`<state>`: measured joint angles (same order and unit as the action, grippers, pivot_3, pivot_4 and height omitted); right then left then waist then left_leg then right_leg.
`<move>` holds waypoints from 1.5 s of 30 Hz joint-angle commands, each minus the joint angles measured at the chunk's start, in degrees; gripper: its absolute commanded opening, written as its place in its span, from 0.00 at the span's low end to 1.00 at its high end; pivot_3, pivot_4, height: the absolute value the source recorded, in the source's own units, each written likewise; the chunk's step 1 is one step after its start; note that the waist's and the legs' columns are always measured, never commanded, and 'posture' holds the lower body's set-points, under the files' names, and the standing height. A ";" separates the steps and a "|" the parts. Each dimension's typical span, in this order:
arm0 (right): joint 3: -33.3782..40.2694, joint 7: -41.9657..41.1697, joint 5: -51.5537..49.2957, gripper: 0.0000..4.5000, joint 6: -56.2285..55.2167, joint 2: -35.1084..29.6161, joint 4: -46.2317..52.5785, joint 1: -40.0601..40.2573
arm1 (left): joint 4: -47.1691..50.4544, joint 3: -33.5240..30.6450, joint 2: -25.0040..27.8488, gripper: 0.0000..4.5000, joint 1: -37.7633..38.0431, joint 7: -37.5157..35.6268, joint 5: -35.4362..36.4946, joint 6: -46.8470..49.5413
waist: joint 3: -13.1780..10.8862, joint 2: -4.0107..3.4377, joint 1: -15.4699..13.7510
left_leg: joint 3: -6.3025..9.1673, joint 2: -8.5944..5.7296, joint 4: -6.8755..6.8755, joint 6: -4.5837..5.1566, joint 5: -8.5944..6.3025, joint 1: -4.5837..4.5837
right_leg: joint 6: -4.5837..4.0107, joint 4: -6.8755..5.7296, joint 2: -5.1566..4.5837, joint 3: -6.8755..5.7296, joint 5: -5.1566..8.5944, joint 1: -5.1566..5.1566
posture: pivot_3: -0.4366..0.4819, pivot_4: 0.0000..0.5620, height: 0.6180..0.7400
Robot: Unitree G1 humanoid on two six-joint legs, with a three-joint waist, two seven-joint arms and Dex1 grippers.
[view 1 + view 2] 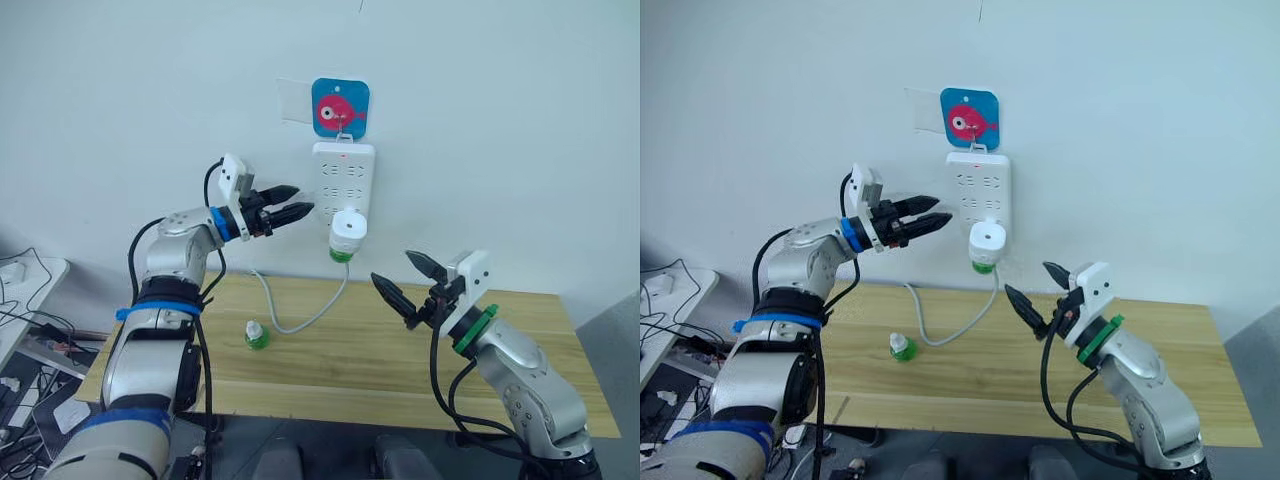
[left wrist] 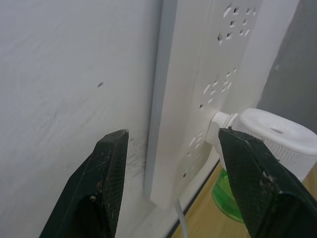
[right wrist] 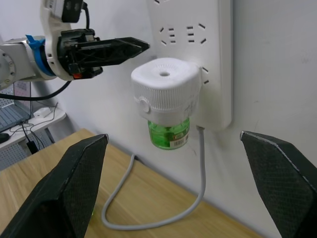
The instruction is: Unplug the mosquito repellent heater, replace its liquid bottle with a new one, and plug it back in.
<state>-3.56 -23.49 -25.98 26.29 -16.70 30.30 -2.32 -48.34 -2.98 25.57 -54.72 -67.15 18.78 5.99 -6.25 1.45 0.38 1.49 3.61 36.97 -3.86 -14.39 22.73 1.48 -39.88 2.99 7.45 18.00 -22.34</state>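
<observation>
Against white wall, both hands open: right hand (image 1: 408, 279) should clamp the small white rounded plastic heater (image 1: 348, 231) squarely, pulling straight out.

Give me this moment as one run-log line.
stage: pre-unplug | small white rounded plug-in heater: plugged into white wall power strip | left gripper: open beside strip | right gripper: open, empty | small green bottle: on wooden table

Head views look down; both wrist views closely share the power strip (image 3: 198, 54).
</observation>
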 commanded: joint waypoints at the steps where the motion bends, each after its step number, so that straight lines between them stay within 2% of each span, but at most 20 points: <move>1: 0.77 0.65 -0.47 1.00 -0.22 0.37 1.82 -0.73 | -5.49 0.31 -0.80 0.66 -4.04 -2.47 -2.06 -4.15 | -0.03 -0.02 0.06 | 0.06 0.01 0.00 0.00 0.00 0.02 | -0.02 -0.02 0.00 -0.07 0.01 0.00 | 0.51 0.23 1.00; 6: 1.28 1.28 -0.44 1.00 0.05 0.25 2.35 -0.21 | -14.41 0.07 -2.13 0.66 -9.17 -3.58 -5.08 -7.85 | -0.50 0.08 0.84 | 0.27 0.00 0.01 0.00 0.01 0.12 | -0.05 -0.05 0.00 -0.26 0.02 0.01 | 0.47 0.23 1.00; 12: 1.35 1.65 -0.32 1.00 0.08 0.08 2.35 0.04 | -19.81 -0.30 -4.06 0.66 -12.86 -5.29 -7.10 -10.37 | -0.65 0.14 0.96 | 0.57 -0.06 0.12 -0.02 0.02 0.19 | -0.04 -0.07 -0.07 -0.53 0.02 0.11 | 0.46 0.22 1.00; 21: 0.79 1.28 -0.49 1.00 0.58 -0.41 2.88 0.04 | -20.30 -0.03 -3.92 0.66 -14.54 -14.63 -8.01 -5.97 | -0.67 0.13 1.67 | 0.69 -0.05 0.03 -0.01 0.03 0.22 | -0.14 -0.08 -0.06 -0.64 0.08 0.08 | 0.46 0.20 1.00; 29: -0.17 2.46 -0.16 1.00 1.87 0.39 2.62 -2.28 | -19.92 -0.99 -4.61 0.66 -14.60 -14.61 -7.77 -5.47 | -0.67 0.13 1.61 | 0.82 -0.05 0.07 -0.01 0.03 0.24 | -0.16 -0.13 -0.06 -0.75 0.09 0.10 | 0.47 0.20 1.00; 35: -0.27 3.56 -0.68 1.00 3.78 0.99 3.54 -3.58 | -20.20 -1.64 -4.97 0.29 -14.60 -14.09 -7.67 -5.59 | -0.67 0.13 1.60 | 0.85 -0.05 0.05 -0.01 0.03 0.26 | -0.17 -0.12 -0.06 -0.79 0.09 0.10 | 0.47 0.19 1.00; 45: -1.50 8.48 -0.10 1.00 10.99 3.07 6.53 -7.63 | -20.58 -2.22 -5.75 0.28 -14.55 -11.96 -8.51 -6.50 | -0.67 0.12 1.56 | 0.91 -0.05 0.11 -0.03 0.04 0.26 | -0.17 -0.18 -0.07 -0.84 0.09 0.12 | 0.45 0.21 1.00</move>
<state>-4.64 -16.66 -25.95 36.47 -14.32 33.84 -8.34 -69.70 -4.29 20.42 -67.36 -80.06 9.99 0.35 -6.92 1.57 1.95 2.41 3.55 37.08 -3.89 -14.34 22.99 1.31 -40.08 2.92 6.60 18.09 -22.22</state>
